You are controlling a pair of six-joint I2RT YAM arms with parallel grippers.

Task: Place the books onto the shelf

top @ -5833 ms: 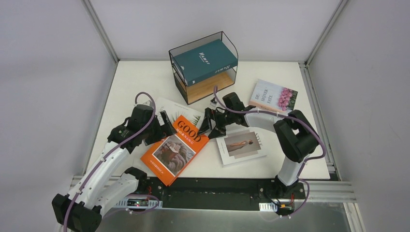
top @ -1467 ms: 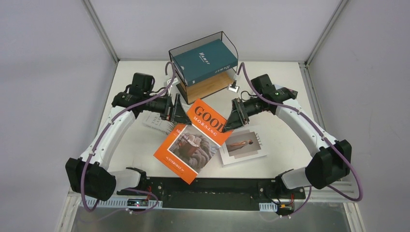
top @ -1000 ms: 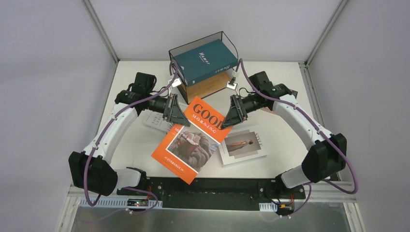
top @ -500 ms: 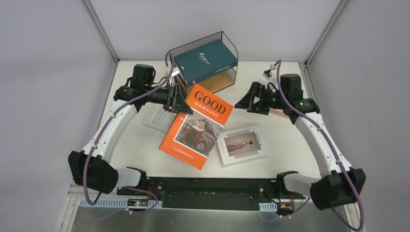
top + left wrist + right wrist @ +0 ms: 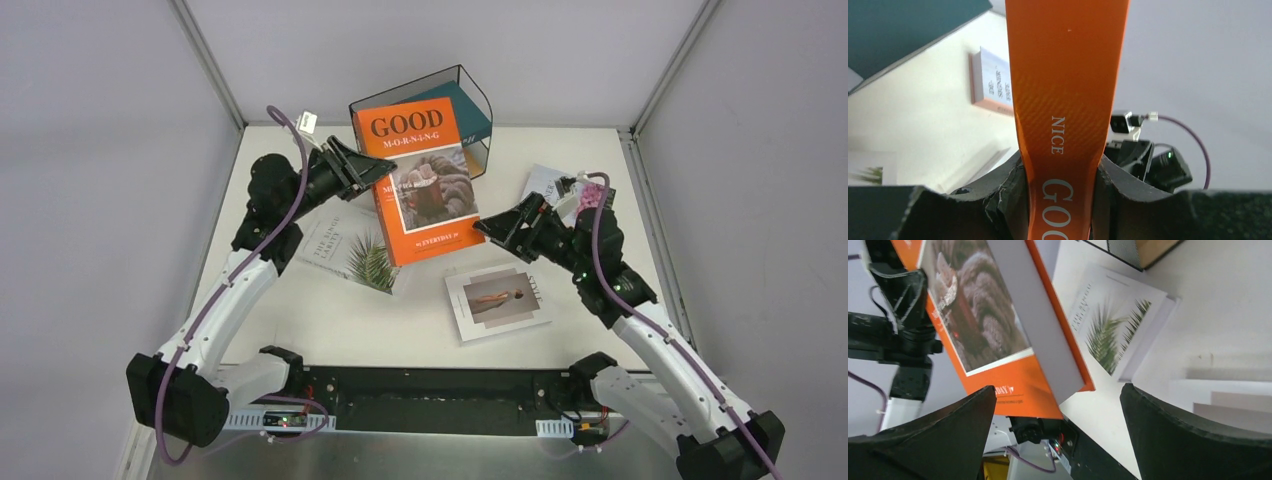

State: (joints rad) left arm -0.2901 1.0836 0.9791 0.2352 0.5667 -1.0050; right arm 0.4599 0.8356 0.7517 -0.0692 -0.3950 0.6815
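My left gripper (image 5: 365,168) is shut on the spine of the large orange "GOOD MORNING" book (image 5: 420,185) and holds it up, tilted, in front of the black wire shelf (image 5: 462,68). In the left wrist view both pads press the orange spine (image 5: 1065,100). A dark teal book (image 5: 475,112) lies on the shelf's upper board, mostly hidden. My right gripper (image 5: 495,228) stands open and empty right of the orange book's lower corner (image 5: 983,325). The palm-leaf book (image 5: 345,250), the "STYLE" book (image 5: 497,300) and the pink-flower book (image 5: 555,183) lie on the table.
White walls with metal corner posts close in the table at the back and both sides. The shelf's lower wooden board (image 5: 1153,250) shows at the top of the right wrist view. My right arm crosses over part of the pink-flower book.
The left gripper has raised the orange book off the table and swung it back toward the shelf. The right gripper has stayed wide open and drawn back to the right.
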